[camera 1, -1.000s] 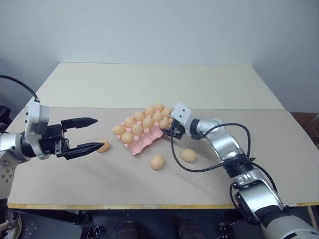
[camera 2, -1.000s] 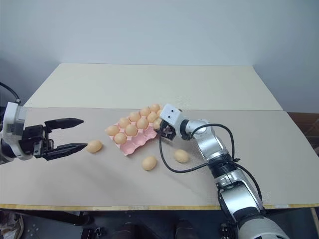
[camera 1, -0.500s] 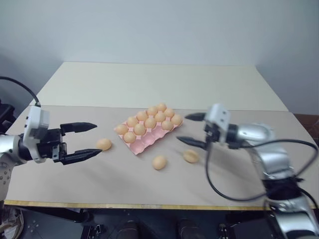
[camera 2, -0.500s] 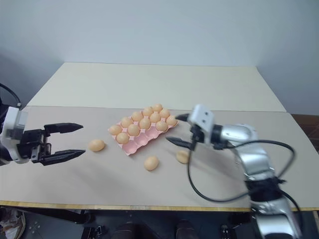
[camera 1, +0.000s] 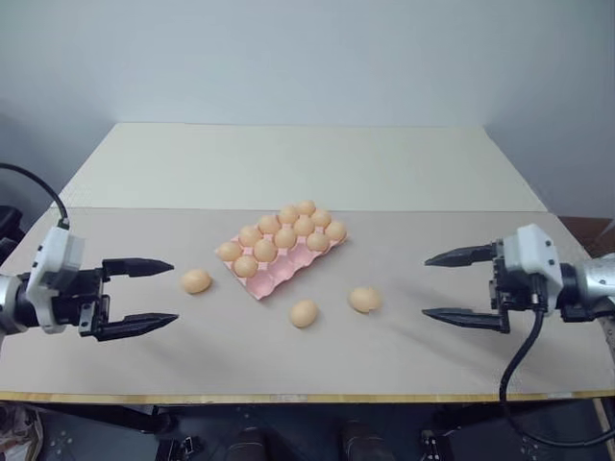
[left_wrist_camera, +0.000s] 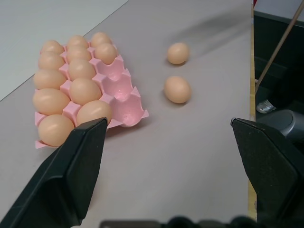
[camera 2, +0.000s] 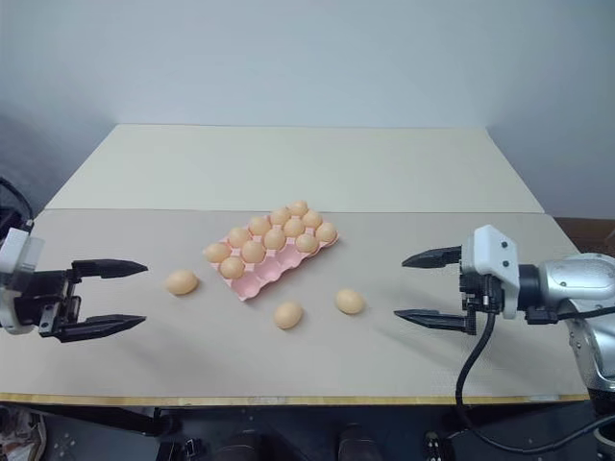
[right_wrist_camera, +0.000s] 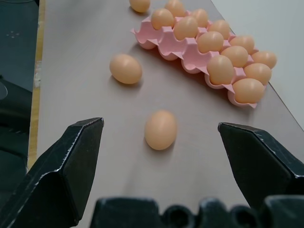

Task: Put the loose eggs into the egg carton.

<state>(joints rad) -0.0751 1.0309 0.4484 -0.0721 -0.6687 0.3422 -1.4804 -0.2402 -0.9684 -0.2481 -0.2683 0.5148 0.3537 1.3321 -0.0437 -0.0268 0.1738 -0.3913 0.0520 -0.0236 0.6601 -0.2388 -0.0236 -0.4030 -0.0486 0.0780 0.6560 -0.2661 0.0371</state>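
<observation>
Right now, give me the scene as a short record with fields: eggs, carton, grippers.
loose eggs: three on the table: one left of the carton, two in front of it
egg carton: pale pink, twelve eggs in it, three cups of its front row empty
left gripper: open, holding nothing, left of the eggs
right gripper: open, holding nothing, right of the eggs

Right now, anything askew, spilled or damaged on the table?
Nothing damaged. Three loose eggs lie on the table outside the egg carton: one left of it, two in front. The carton sits skewed to the table edge, its three near cups empty. Both grippers, left and right, are open and hold nothing.
</observation>
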